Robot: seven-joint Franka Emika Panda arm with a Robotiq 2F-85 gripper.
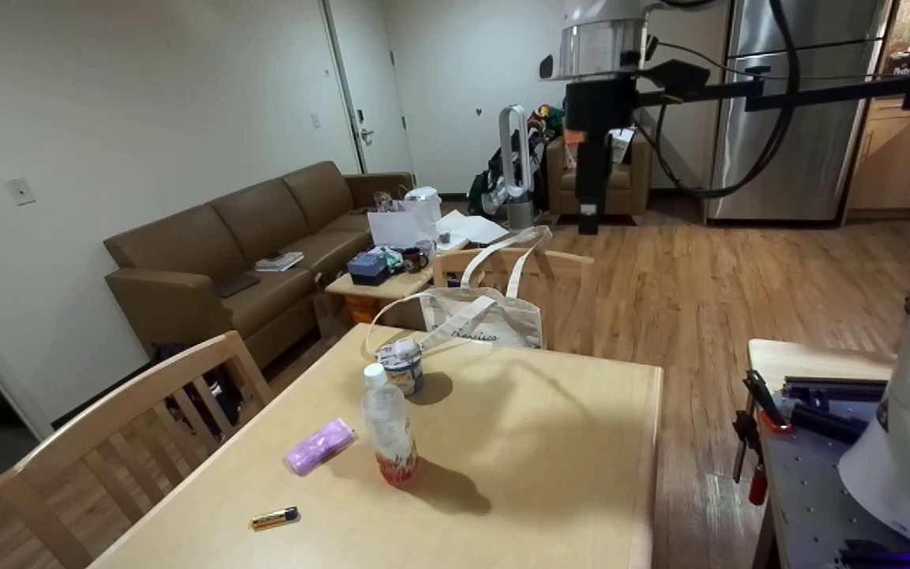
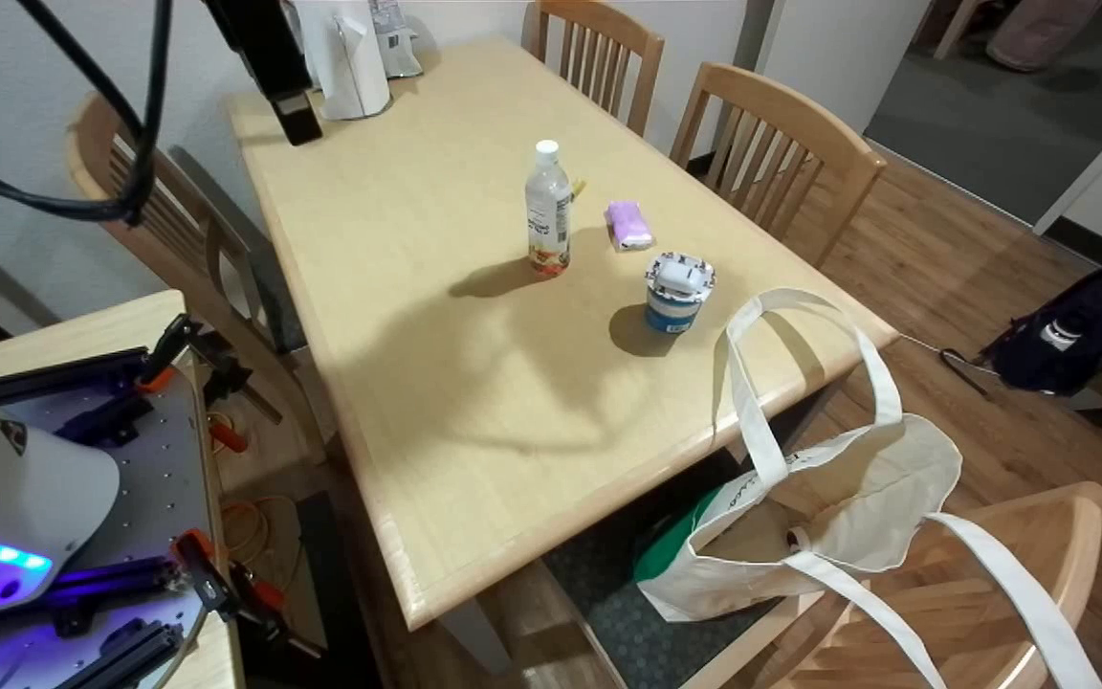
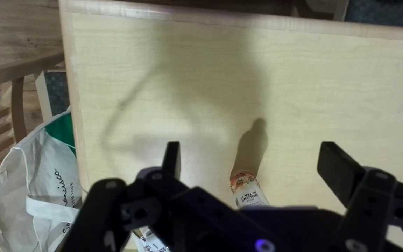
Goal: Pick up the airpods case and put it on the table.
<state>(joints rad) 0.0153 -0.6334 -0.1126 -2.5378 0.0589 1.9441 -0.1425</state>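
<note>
Atop the cup [image 2: 672, 314], on the desk [image 2: 398, 191]: white airpods case [image 2: 680, 277]. Near cup: upright bottle [image 2: 548, 218], purple packet [image 2: 628, 224] lying flat. Farther from cup: battery [image 1: 273, 518] on its side. Near cup, past desk's end: tote bag [image 2: 838, 512]. High above desk, well apart from cup: widely parted jaws, holding nothing.

White rounded robot base [image 2: 39, 483], blue lights [image 2: 6, 554], looped black cables [image 1: 793, 87], blocky black jaws

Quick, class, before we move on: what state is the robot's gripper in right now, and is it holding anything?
Gripper: open, holding nothing, as the wrist view shows.
</note>
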